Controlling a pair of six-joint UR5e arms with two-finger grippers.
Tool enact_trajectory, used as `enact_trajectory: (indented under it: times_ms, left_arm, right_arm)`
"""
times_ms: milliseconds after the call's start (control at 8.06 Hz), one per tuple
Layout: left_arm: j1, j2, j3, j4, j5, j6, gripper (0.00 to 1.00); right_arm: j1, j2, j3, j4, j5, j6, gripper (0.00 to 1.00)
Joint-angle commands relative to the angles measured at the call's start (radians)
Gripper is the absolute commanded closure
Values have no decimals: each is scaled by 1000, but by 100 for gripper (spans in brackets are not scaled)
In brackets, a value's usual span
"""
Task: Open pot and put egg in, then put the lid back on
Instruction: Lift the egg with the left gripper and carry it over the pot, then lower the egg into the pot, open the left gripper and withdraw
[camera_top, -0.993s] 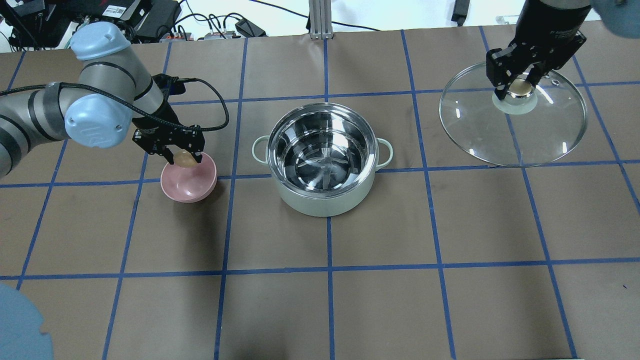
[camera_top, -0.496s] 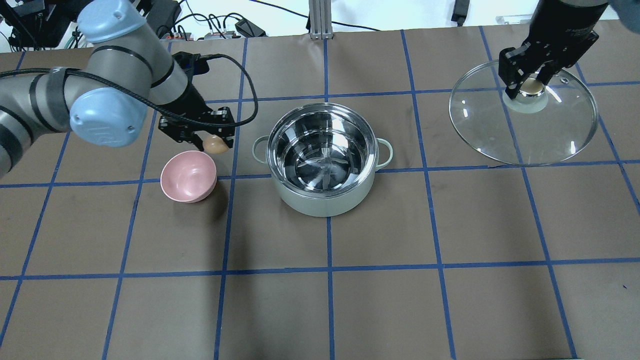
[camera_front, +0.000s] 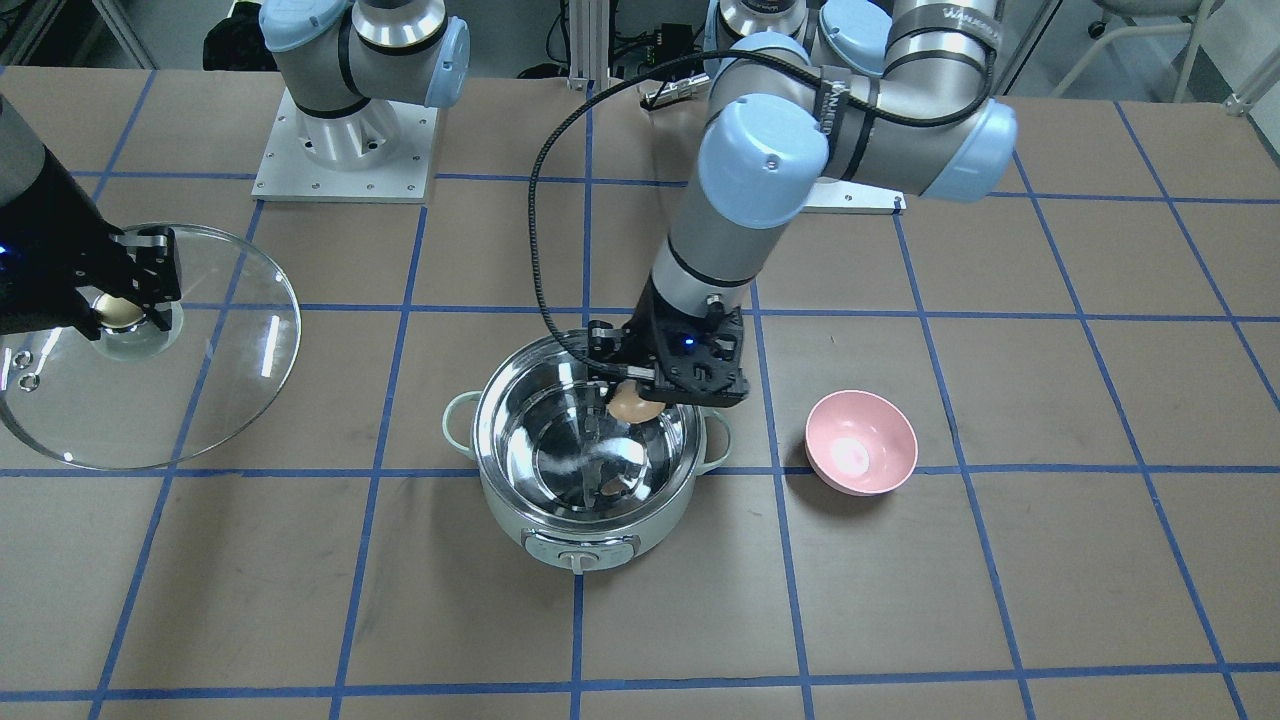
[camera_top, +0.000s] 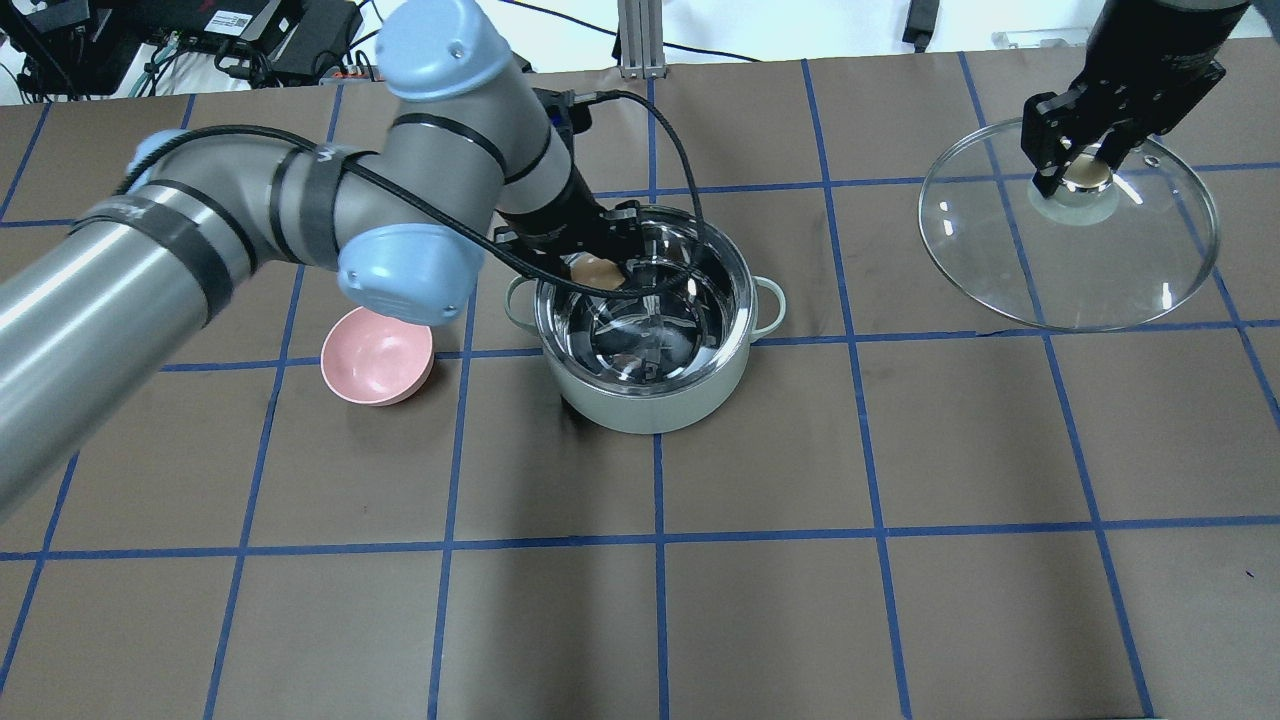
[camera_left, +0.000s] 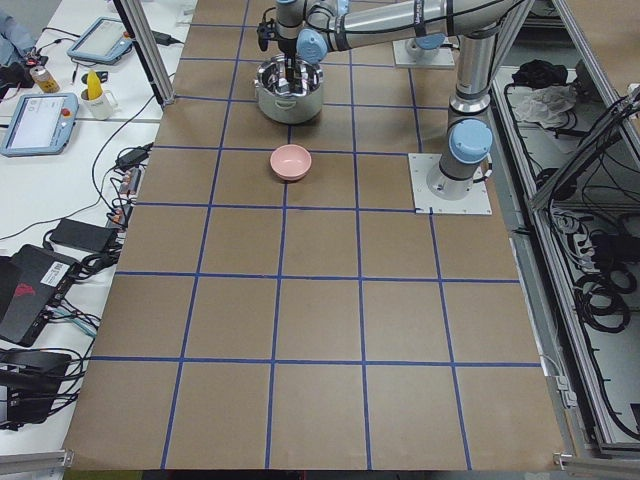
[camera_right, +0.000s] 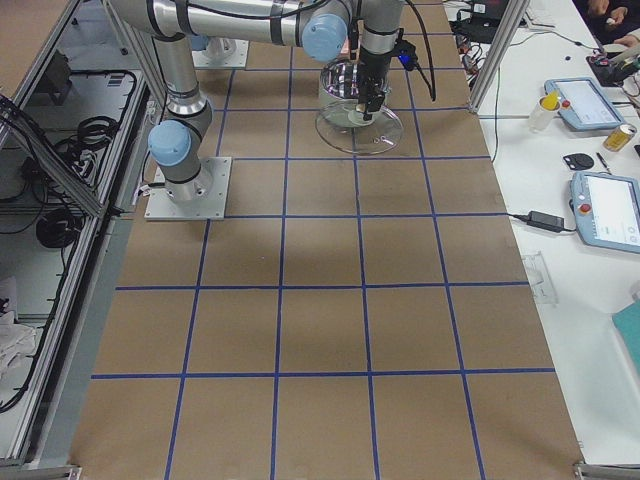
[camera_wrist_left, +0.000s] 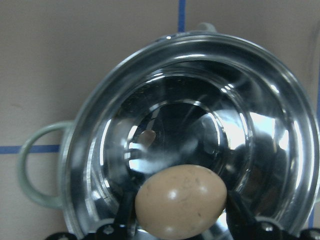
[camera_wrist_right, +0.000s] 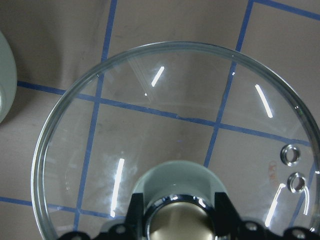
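The pale mint pot (camera_top: 650, 400) (camera_front: 540, 530) stands open at the table's middle, its steel inside bare. My left gripper (camera_top: 598, 270) (camera_front: 632, 402) is shut on the tan egg (camera_wrist_left: 181, 201) (camera_front: 630, 403) (camera_top: 592, 271) and holds it over the pot's opening, near the robot-side rim. My right gripper (camera_top: 1085, 172) (camera_front: 118, 312) is shut on the knob of the glass lid (camera_top: 1140, 280) (camera_front: 220, 380) (camera_wrist_right: 175, 125), held far to the pot's right in the overhead view.
An empty pink bowl (camera_top: 377, 356) (camera_front: 861, 443) sits left of the pot in the overhead view. Blue tape lines grid the brown table. Cables and boxes lie beyond the far edge.
My left gripper has carried the egg from beside the pink bowl rightward to over the pot. My right gripper has moved the lid a little farther right.
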Motion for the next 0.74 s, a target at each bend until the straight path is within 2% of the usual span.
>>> enact_trajectory:
  times_ms: [0,124,248,620]
  left_arm:
    - [-82,-60,5,109,1,-54,72]
    - [-82,-57,5,109,5,-44,40]
    - [-82,-50,7,108,7,-49,0]
    - [-82,-37,12,100,9,-31,0]
  right_arm:
    - [-12,-2,0,-2,-2,-3,100]
    - [-12,-2,0,-2,-5,-3,100]
    - [-12,-3,0,-6,-5,-1,100]
    - [-10,-6,0,-2,-3,0,100]
